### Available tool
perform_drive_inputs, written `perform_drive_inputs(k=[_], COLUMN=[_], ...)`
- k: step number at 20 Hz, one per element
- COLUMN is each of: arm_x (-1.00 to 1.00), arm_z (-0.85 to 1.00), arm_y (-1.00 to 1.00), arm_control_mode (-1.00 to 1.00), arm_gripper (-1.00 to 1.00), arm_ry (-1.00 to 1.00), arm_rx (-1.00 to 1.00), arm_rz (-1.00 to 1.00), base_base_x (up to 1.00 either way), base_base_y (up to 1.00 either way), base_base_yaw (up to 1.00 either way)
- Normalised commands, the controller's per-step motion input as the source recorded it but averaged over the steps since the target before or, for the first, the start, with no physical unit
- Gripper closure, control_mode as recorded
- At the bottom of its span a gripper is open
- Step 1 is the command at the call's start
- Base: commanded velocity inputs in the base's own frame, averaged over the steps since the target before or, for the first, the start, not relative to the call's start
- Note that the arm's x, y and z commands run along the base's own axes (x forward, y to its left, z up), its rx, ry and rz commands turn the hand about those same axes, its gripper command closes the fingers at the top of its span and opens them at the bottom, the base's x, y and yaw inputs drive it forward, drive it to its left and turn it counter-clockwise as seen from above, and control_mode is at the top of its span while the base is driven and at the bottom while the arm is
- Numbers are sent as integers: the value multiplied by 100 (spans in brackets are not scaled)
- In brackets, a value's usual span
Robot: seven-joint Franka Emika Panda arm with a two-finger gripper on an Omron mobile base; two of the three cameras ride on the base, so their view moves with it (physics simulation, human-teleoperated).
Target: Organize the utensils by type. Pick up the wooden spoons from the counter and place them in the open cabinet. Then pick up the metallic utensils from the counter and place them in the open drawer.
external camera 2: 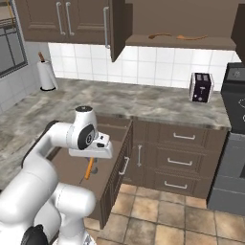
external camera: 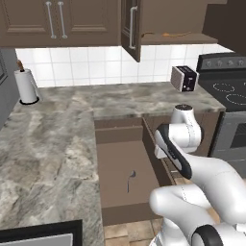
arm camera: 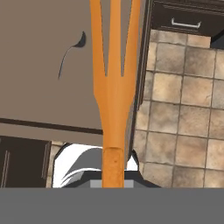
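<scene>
Held close before the hand camera, an orange fork (arm camera: 114, 87) runs straight away from the gripper (arm camera: 113, 168), its long axis in line with the hand: handle end nearest, three tines spreading at the far end. The jaws are pressed nearly together, pinching the fork's handle between them. In the right base view the same fork (external camera 2: 89, 168) hangs from the gripper (external camera 2: 91, 155), handle end pointing down and slightly left into the open drawer (external camera 2: 107, 184), tines hidden behind the hand.

Taking the drawer as the landmark and going left to right: on its plain brown floor, left of the fork in the hand view, lies the thin grey metal spoon (arm camera: 70, 54), its long axis running diagonally, bowl at the upper right, handle tip at the lower left. In the left base view the spoon (external camera: 130, 180) lies lengthwise near the middle of the drawer (external camera: 122, 211), bowl toward the tabletop (external camera: 53, 139). The fork hangs above the drawer's right part, close to its front; whether its handle end touches the floor cannot be told. Right of the drawer front is tiled floor (arm camera: 183, 109).

Above the drawer, the open cabinet (external camera 2: 186, 42) holds two wooden spoons (external camera 2: 159, 35) lying flat on its lower shelf, end to end, long axes along the shelf's front.
</scene>
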Motion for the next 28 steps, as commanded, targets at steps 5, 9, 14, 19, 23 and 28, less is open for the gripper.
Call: perform_drive_inputs(k=[5,9,14,19,23,28], arm_x=[54,71,87,83,79,66], arm_z=[-12,-27,-41,-43,-40,-47], arm_y=[42,59,46,29,7,18], arm_control_mode=[-100,-100,-100,-100,-100,-100], arm_gripper=[100,100,100,100,100,100], arm_ry=[0,9,12,9,4,0], arm_rx=[0,0,4,12,10,3], arm_rz=[-4,-13,-21,-21,-8,-8], base_base_x=[0,0,0,0,0,0], base_base_y=[0,0,0,0,0,0], base_base_yaw=[0,0,0,0,0,0])
